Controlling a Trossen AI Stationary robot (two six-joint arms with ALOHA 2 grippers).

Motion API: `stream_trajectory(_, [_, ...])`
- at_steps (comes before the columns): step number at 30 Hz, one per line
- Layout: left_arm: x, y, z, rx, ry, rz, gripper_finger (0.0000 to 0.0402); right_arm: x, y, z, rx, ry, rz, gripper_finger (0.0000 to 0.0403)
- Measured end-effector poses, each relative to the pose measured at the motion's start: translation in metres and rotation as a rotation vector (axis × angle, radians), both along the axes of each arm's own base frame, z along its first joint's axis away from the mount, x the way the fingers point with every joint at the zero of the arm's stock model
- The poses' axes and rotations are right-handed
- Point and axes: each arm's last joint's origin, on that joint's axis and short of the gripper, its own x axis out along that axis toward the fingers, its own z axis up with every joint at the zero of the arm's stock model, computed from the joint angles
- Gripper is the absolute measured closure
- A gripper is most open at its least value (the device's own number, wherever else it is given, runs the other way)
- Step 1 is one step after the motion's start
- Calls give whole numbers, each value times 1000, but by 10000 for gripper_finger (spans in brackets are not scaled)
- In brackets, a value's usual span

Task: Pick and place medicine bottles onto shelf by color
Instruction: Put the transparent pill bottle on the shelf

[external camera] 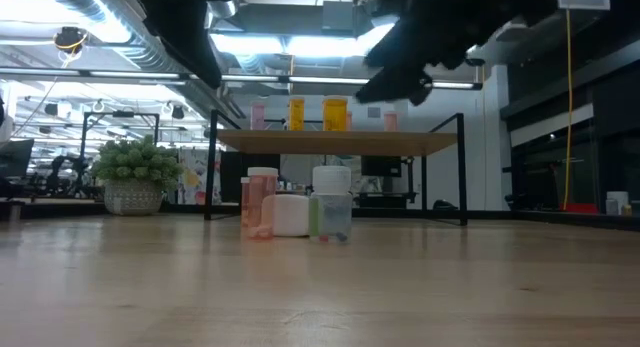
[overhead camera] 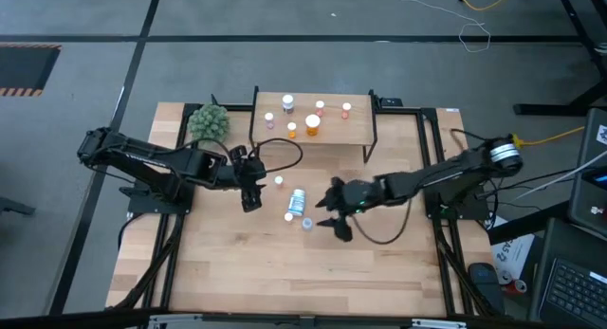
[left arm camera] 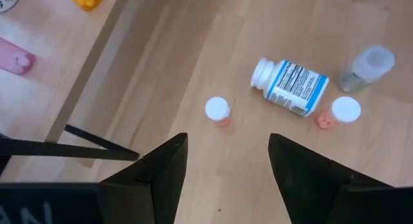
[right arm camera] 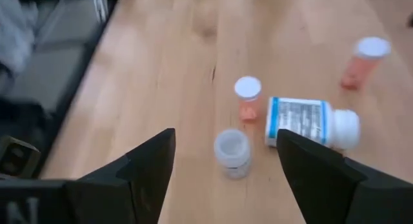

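The shelf (overhead camera: 313, 130), a light-wood board on a black frame, stands at the table's far middle with several bottles on it, orange (overhead camera: 312, 123) and pink (overhead camera: 269, 120) among them. Loose medicine bottles stand on the table before it: a small orange one (left arm camera: 218, 112), another orange one (left arm camera: 339, 113) and a clear one (right arm camera: 232, 152). A white blue-labelled bottle (left arm camera: 289, 86) lies on its side. My left gripper (overhead camera: 251, 196) hangs open above the table, left of this group. My right gripper (overhead camera: 332, 213) hangs open right of it, the clear bottle just ahead of its fingers.
A green plant ball in a pot (overhead camera: 209, 121) sits at the shelf's left end. The shelf's black legs (overhead camera: 372, 144) stand on the table. Bare wooden tabletop (overhead camera: 303, 272) stretches from the bottles toward the near edge.
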Motion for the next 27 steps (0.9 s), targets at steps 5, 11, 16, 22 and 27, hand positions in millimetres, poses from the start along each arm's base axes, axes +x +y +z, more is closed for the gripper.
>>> stream_trajectory(5, [-3, 1, -2, 32, 34, 11, 189, 27, 16, -16, -129, 43, 114, 130])
stream_trajectory(11, [-7, 2, -5, 59, 90, 20, 189, 48, 22, -28, -131, 68, 104, 130])
stream_trajectory(16, [-7, 2, -5, 60, 90, 22, 189, 49, 21, -43, -181, 125, 43, 130])
stream_trajectory(22, [-7, 3, -5, 65, 89, 25, 189, 47, 21, -45, -173, 160, 32, 130])
stream_trajectory(27, [-7, 3, -4, 77, 89, 15, 189, 47, 20, -54, -188, 192, 21, 130])
